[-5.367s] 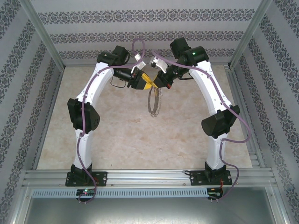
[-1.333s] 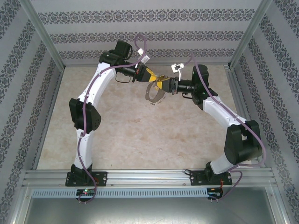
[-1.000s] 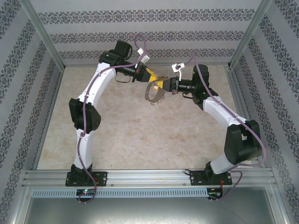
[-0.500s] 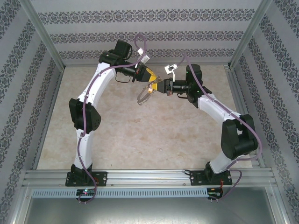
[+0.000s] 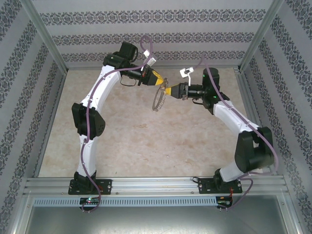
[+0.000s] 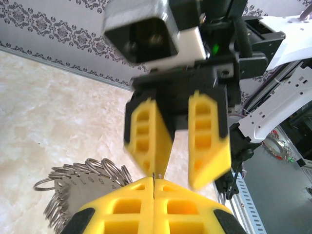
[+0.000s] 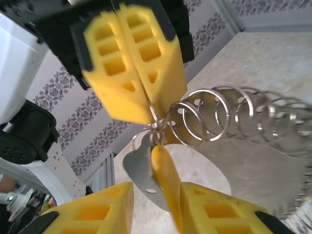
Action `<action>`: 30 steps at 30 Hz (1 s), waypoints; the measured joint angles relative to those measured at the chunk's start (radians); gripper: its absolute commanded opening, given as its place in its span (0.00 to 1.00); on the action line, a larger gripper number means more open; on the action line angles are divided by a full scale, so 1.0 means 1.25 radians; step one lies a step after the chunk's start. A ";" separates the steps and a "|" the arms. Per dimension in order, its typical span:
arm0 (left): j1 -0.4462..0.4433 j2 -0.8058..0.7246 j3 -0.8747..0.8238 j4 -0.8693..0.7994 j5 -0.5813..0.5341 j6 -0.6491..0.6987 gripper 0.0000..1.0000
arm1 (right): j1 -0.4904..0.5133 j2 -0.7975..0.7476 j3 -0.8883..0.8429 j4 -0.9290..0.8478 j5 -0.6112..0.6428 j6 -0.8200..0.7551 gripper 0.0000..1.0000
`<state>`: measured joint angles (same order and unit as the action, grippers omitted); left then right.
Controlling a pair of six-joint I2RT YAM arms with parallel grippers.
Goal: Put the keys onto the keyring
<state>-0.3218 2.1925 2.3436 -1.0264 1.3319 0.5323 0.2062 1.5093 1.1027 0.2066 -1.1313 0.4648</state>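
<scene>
The key (image 7: pixel 164 178), yellow-orange head down, dangles off a small loop right under the left claw (image 7: pixel 145 116). That claw is clenched on the keyring (image 7: pixel 263 165), pinching it at the rim. From above, the keyring (image 5: pixel 157 100) hangs in the air over the worktop (image 5: pixel 122 136). My right claw (image 7: pixel 158 195) faces it nose to nose, released, fingers (image 7: pixel 105 207) apart, with the key's head between them and touching neither.
</scene>
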 measured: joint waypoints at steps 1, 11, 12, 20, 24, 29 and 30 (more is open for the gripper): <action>0.000 0.000 0.000 0.000 0.000 0.000 0.00 | -0.011 -0.018 -0.002 -0.004 0.000 0.000 0.29; 0.000 0.000 0.000 0.000 0.003 0.000 0.00 | -0.003 -0.029 0.023 0.015 0.018 0.022 0.33; 0.000 0.000 0.000 0.000 0.003 0.000 0.00 | 0.003 -0.021 0.027 0.018 0.020 0.024 0.33; -0.001 0.000 0.000 0.002 0.003 -0.001 0.00 | 0.033 0.018 0.037 0.031 0.034 0.034 0.31; -0.002 0.000 0.000 0.005 0.002 -0.003 0.00 | 0.034 0.027 0.040 0.038 0.034 0.039 0.31; -0.001 0.000 0.000 0.013 0.002 -0.003 0.00 | 0.034 0.038 0.049 0.042 0.034 0.045 0.31; -0.001 0.000 0.000 0.014 0.002 -0.003 0.00 | 0.034 0.040 0.050 0.043 0.034 0.045 0.31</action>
<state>-0.3229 2.1925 2.3436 -1.0092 1.3342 0.5289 0.2489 1.5589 1.1656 0.2607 -1.0889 0.5217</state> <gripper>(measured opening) 0.051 0.310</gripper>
